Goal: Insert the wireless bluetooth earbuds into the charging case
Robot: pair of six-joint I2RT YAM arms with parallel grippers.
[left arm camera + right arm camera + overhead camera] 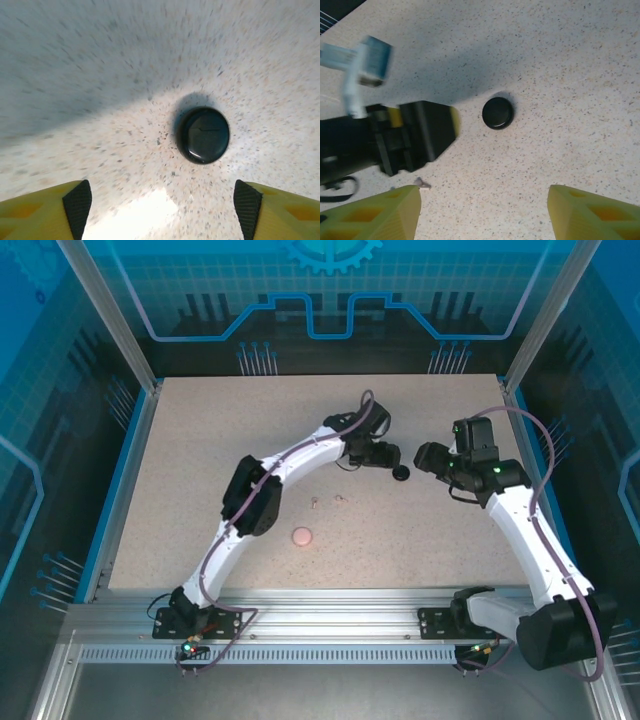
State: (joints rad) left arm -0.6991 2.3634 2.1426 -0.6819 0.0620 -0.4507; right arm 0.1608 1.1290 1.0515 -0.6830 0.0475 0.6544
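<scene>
White arm links (300,455) with black joints, purple cables, yellow black-padded tool fingers (77,205).

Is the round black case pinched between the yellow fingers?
No, the black case lies alone on the table, ahead of the left gripper's wide-apart fingers.

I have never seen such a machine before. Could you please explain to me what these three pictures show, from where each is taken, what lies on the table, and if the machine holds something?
These are two white robot arms bolted at the near edge of a speckled table. The overhead picture looks down on both. The other two come from cameras on each wrist, with yellow fingers at the bottom edge.

The right claw is held apart from the left claw, which is close to a round black case lying closed on the table. Nearer the arms lies a round pink case, and beside it two tiny pale earbuds.

Both claws stand open and hold nothing.
</scene>
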